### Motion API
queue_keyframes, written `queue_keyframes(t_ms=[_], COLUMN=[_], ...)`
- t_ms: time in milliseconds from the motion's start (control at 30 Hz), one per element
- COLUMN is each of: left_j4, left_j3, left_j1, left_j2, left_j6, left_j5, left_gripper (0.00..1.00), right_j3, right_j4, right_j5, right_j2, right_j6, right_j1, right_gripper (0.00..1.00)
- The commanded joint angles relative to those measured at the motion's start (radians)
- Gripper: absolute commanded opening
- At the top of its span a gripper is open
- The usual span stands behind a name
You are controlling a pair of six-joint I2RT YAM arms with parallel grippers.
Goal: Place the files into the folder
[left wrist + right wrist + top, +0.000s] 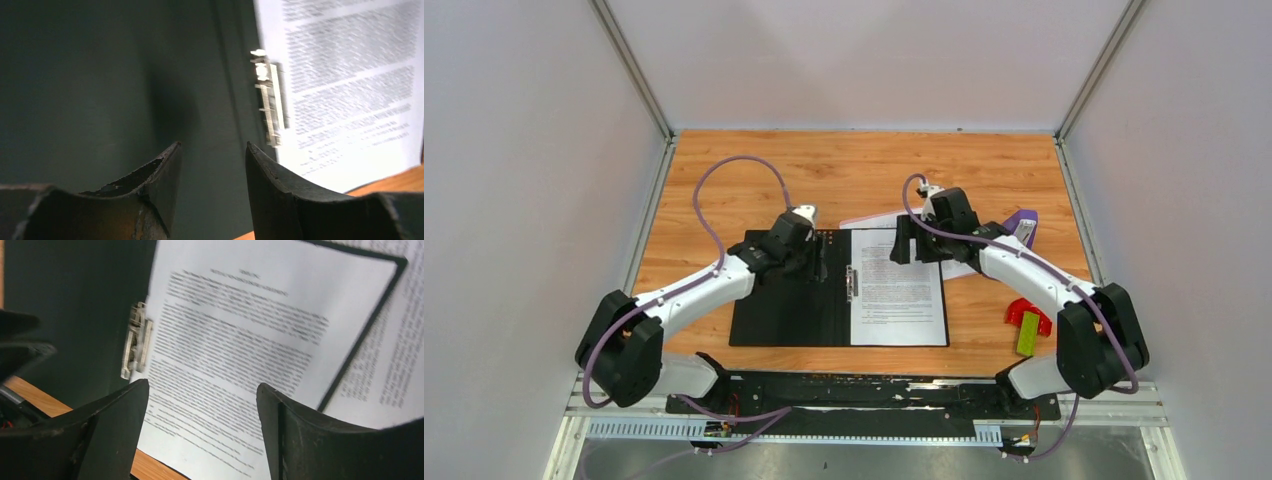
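**Near the folder's front edge.** Right of the folder's [789,310] near right corner, and well apart from it, I see a red object [1021,308]. A green block [1028,333] touches it on the near side. Both rest on the wooden table [874,170].

**The folder.** It lies open and flat with its black inside facing up. A metal clip [852,283] runs along its spine. Its left half shows only black board. On its right half lies the filed sheet [899,290], printed side up. The sheet's left edge is just beside the clip, and its near edge reaches the folder's near edge.

**Above the folder, left.** The left gripper [816,252] hangs over the far part of the folder's left half, just left of the spine. In the left wrist view I see its fingers [165,175] apart, with only black board showing between them and nothing gripped.

**Above the folder, right.** The right gripper [902,240] hangs over the far part of the folder's right half, at the top of the filed sheet. In the right wrist view its fingers [120,415] stand wide apart over the printed text and hold nothing.

**Beyond the folder's far edge.** A loose sheet [871,219] shows past the far edge of the right half. I cannot tell whether it runs beneath the folder. A purple object [1022,220] lies beyond the folder's far right corner, partly hidden by the right arm.
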Motion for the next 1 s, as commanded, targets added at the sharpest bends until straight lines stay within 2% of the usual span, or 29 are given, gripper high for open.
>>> queue_keyframes(t_ms=[0, 67, 367, 767, 967], left_j4=[-0.107, -0.124, -0.095, -0.028, 0.009], left_j3=[0.018, 0.007, -0.088, -0.153, -0.182], left_j1=[0.129, 0.182, 0.317, 0.325, 0.325], left_j2=[-0.056, -0.062, -0.036, 0.075, 0.085], left_j6=[0.082, 0.092, 0.101, 0.091, 0.071], left_j5=[0.041, 0.071, 0.122, 0.128, 0.159], left_gripper=[0.57, 0.57, 0.56, 0.54, 0.53], right_j3=[-0.095, -0.125, -0.219, -0.304, -0.32], right_j4=[-0.045, -0.04, 0.036, 0.134, 0.187], right_j5=[0.018, 0.02, -0.053, -0.128, -0.246], right_j2=[-0.051, -0.06, -0.037, 0.007, 0.016], right_j6=[-0.035, -0.043, -0.066, -0.052, -0.025], right_j1=[-0.084, -0.117, -0.228, -0.23, -0.23], right_gripper=[0.82, 0.87, 0.89, 0.89, 0.88])
